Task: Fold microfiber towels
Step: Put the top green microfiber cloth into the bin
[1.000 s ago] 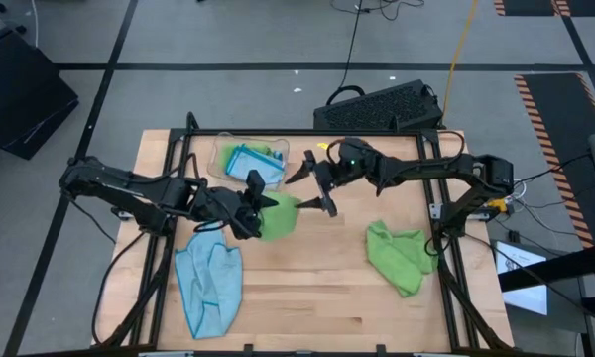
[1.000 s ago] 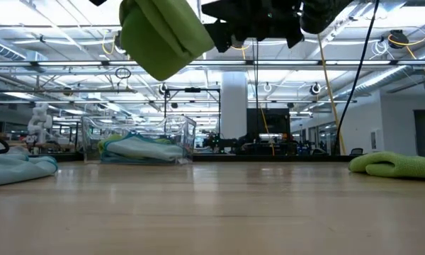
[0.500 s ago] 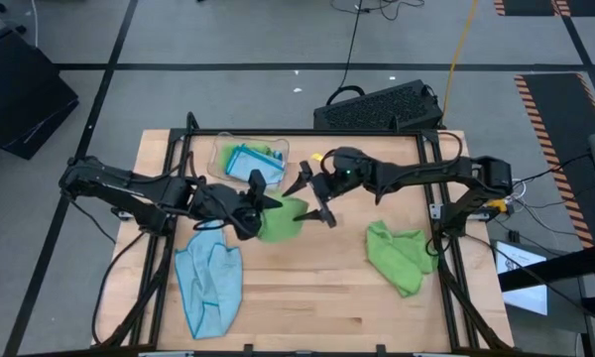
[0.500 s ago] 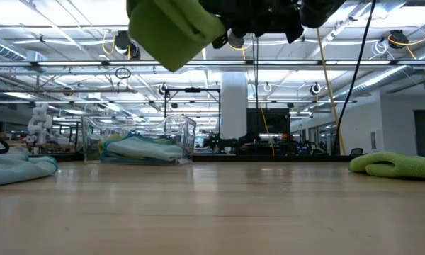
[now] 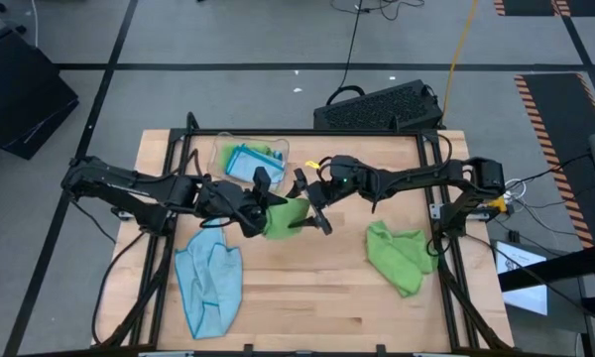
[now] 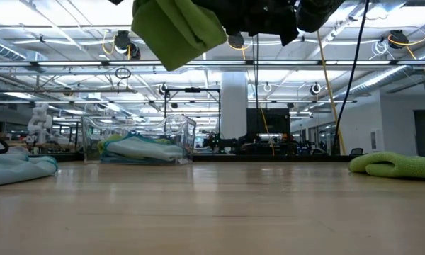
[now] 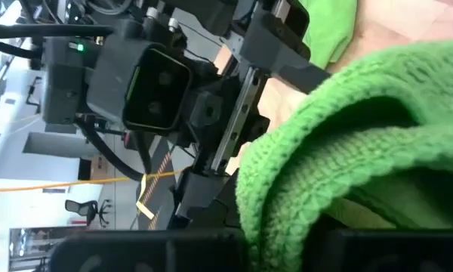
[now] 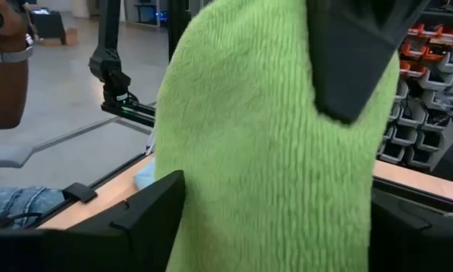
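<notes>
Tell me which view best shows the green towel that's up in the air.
The right wrist view: the lifted green towel fills it, hanging between the open right jaws. The high view shows it small between both arms; the low view only its lower part; the left wrist view a close bunched edge.

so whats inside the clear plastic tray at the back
The clear plastic tray holds folded light blue towels with some lime green at one edge. Anything beneath the top cloth is covered.

Held towel (image 5: pixel 283 216): lime green. Right towel (image 5: pixel 399 255): lime green. Left towel (image 5: pixel 210 281): light blue. Tray (image 5: pixel 246 159): clear, blue cloth inside. Table (image 5: pixel 317 297): pale wood. Arms: black.
</notes>
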